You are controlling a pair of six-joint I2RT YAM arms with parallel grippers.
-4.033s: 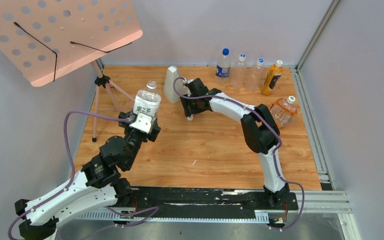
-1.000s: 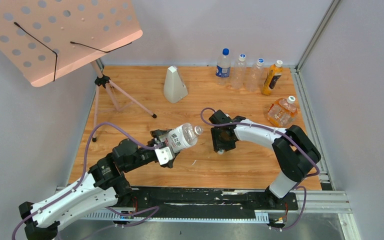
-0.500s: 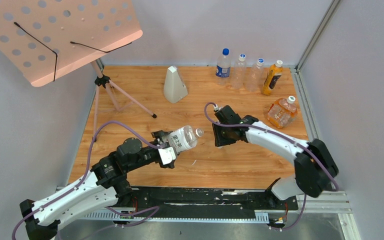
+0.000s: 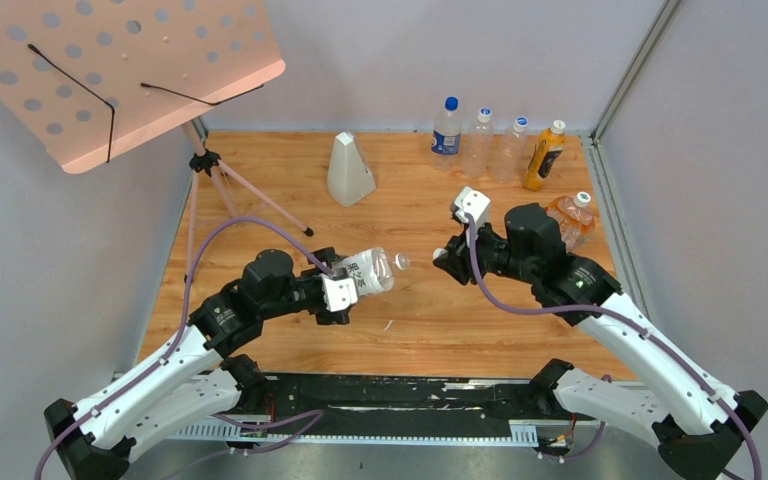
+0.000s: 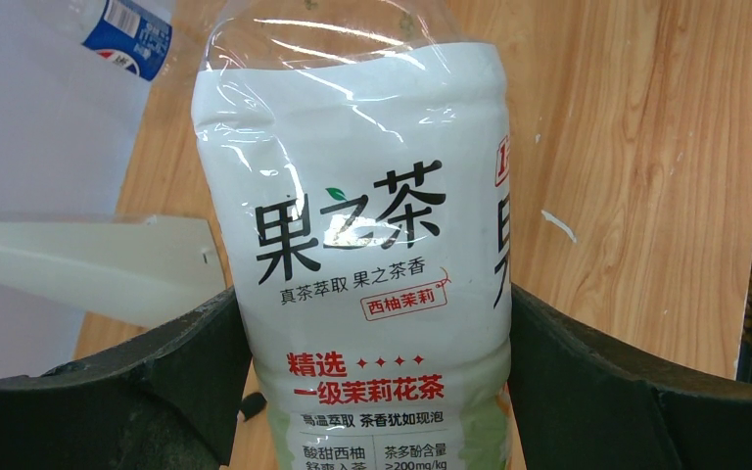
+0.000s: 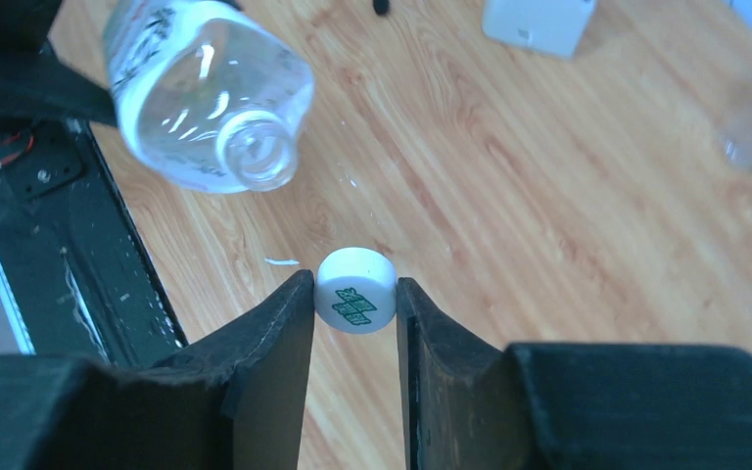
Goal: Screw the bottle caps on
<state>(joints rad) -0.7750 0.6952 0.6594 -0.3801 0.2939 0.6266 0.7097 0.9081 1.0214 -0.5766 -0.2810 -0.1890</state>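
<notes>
bottle [image 4: 368,270] in left claw [image 4: 341,288], cap [image 6: 355,290] in right claw [image 6: 352,296], near bottle's mouth

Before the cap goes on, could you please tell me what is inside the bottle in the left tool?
The bottle looks empty: its open neck and clear shoulder show no liquid. The label covers the rest, so that part is hidden.

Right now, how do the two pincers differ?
The left pincer is spread wide; the right pincer is nearly closed. The left pincer grips a big clear bottle on its side, mouth uncapped; the right pincer pinches a small white cap. Both hold their things above the wooden table, not yet joined.
</notes>
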